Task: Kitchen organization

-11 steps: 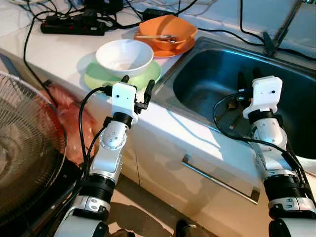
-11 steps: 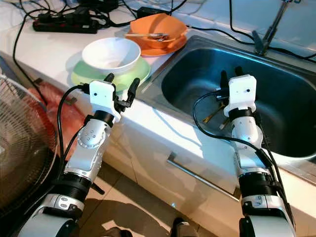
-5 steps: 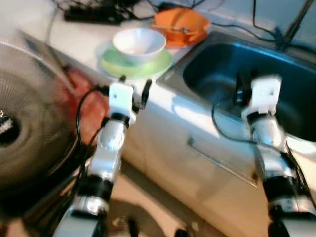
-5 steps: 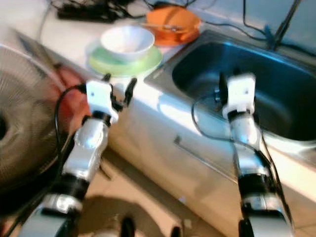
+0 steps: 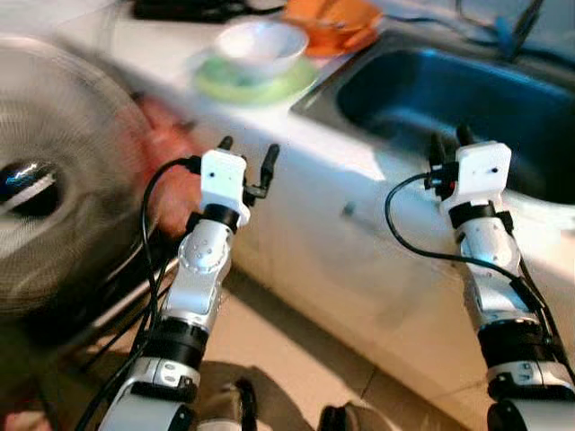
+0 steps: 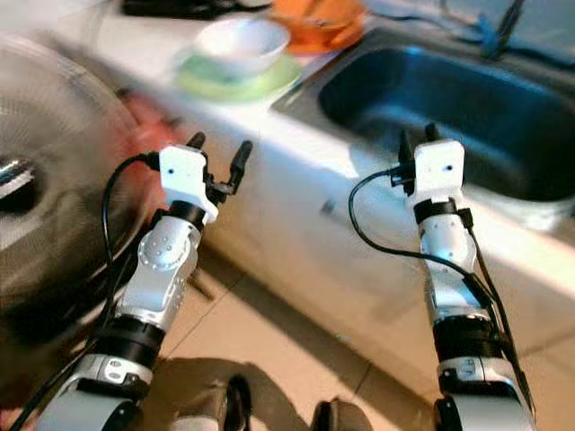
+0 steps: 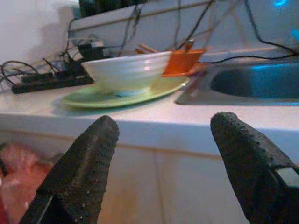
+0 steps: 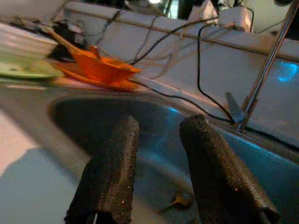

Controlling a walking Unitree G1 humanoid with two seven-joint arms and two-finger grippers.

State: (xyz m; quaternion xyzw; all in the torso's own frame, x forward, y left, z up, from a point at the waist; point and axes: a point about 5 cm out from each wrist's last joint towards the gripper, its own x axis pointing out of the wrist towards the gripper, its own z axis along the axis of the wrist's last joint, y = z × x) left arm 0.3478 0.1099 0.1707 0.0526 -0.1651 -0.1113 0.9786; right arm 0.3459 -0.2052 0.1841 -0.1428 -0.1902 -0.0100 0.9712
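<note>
I line up on white bowl [image 7: 126, 70] at 12 o'clock; left gripper [image 5: 247, 157] and right gripper [image 5: 446, 144] jaws apart, empty.

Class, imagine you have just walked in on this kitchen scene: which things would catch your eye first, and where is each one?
The eye goes first to the white bowl on a green plate near the front edge of the counter, with an orange bowl beside it next to the steel sink. Nearer the camera, the left hand is raised in front of the counter edge, fingers apart and holding nothing, and the right hand is raised before the sink.
</note>
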